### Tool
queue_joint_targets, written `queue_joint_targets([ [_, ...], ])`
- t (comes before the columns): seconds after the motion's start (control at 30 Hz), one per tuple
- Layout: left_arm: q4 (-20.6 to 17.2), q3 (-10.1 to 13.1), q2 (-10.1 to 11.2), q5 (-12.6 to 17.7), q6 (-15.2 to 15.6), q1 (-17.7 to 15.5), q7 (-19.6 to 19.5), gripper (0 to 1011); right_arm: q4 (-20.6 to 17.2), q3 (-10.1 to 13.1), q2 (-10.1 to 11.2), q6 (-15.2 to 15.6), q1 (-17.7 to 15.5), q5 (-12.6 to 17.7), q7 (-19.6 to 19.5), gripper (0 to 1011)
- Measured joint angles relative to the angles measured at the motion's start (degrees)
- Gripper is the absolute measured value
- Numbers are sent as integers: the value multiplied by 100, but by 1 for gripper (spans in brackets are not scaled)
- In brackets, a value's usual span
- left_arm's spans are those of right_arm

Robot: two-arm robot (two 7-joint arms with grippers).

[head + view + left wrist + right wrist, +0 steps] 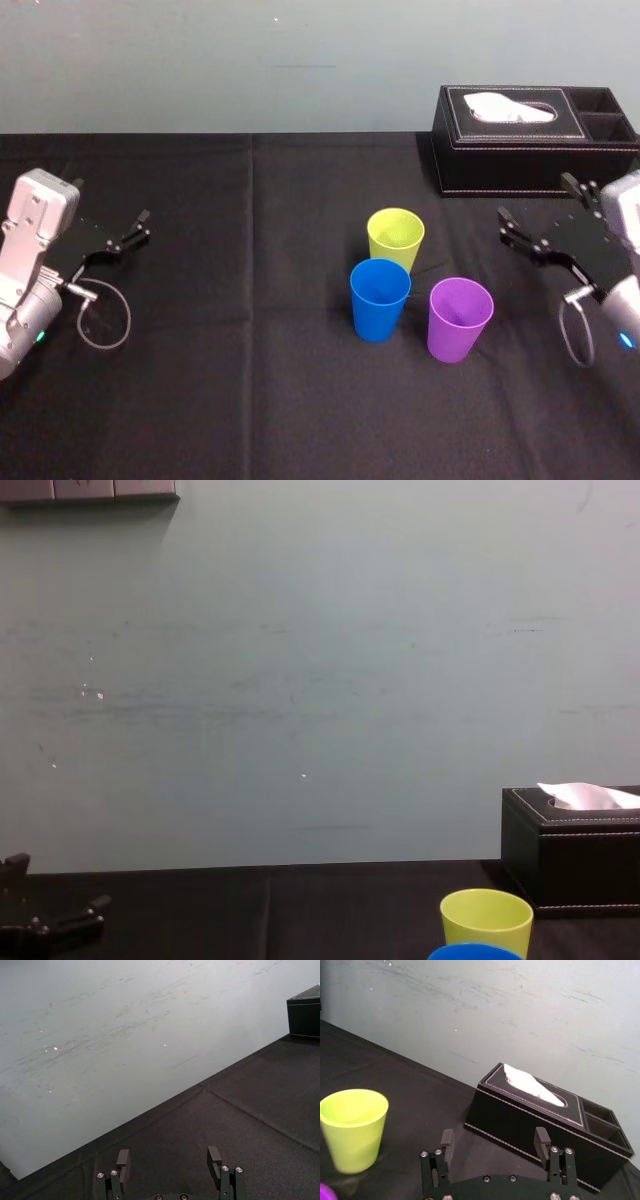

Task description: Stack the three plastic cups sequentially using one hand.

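Note:
Three plastic cups stand upright and close together on the black tablecloth: a yellow-green cup (396, 238) (353, 1128) (486, 922) farthest back, a blue cup (379, 298) (474, 952) in front of it, and a purple cup (459, 318) to the blue one's right. My right gripper (538, 216) (494, 1141) hovers open to the right of the cups, with nothing between its fingers. Off at the far left my left gripper (132, 232) (167, 1157) is also open and holds nothing.
A black leather tissue box (530, 138) (547, 1120) (572, 845) with a white tissue stands at the back right, just behind my right gripper. A grey-green wall (320, 670) runs along the table's far edge. Loose cable loops hang by both wrists.

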Motion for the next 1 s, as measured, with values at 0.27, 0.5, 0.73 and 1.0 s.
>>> queue_joint_targets([
  [0.27,0,0,0,0,0,0,0,1012,-720,443,460,-73,-977,316,148,1003],
  [0.5,0,0,0,0,0,0,0,1011,-1159,669,779,-188,-1766,515,416,1003],
  [0.73,0,0,0,0,0,0,0,1011,-1354,584,837,-6,-2083,521,717,1003],
  [1.0,0,0,0,0,0,0,0,1011,-1407,438,662,76,-2052,507,1002,1003],
])
